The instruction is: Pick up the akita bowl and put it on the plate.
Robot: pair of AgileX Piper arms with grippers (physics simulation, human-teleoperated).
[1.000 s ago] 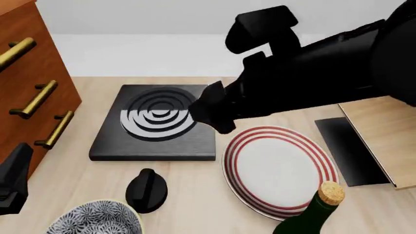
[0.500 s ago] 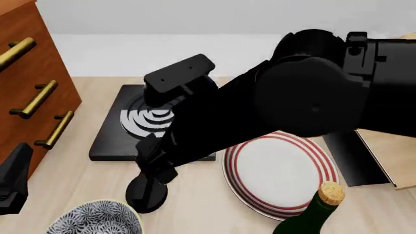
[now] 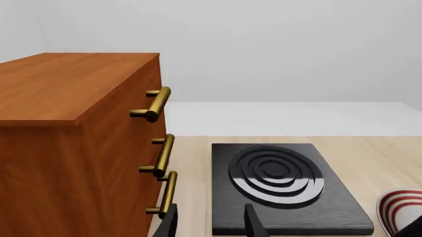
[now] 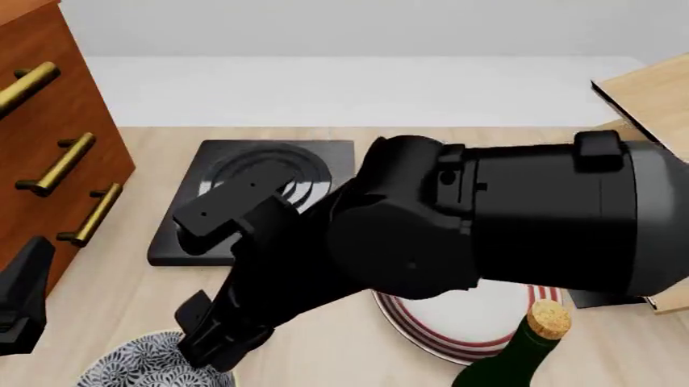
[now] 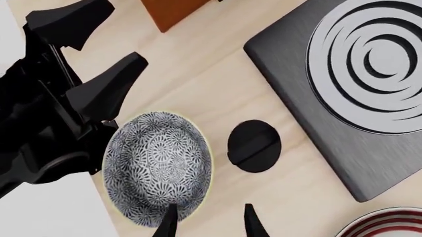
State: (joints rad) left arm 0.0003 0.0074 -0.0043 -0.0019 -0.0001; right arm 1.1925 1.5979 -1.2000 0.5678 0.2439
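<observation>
Care is needed as the right gripper [image 5: 205, 222], jaws parted and empty, is lowered astride the akita bowl [image 5: 158, 168]'s rim.

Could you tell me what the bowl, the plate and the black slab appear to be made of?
Bowl: probably glazed ceramic, judging by its fine dark blue-and-white printed pattern and pale rim. Plate: likely glazed ceramic too, smooth white with red rings. Slab: possibly brushed metal or stone; matte black with fine streaks and raised rings that catch light. Being renders, these are guesses.
</observation>
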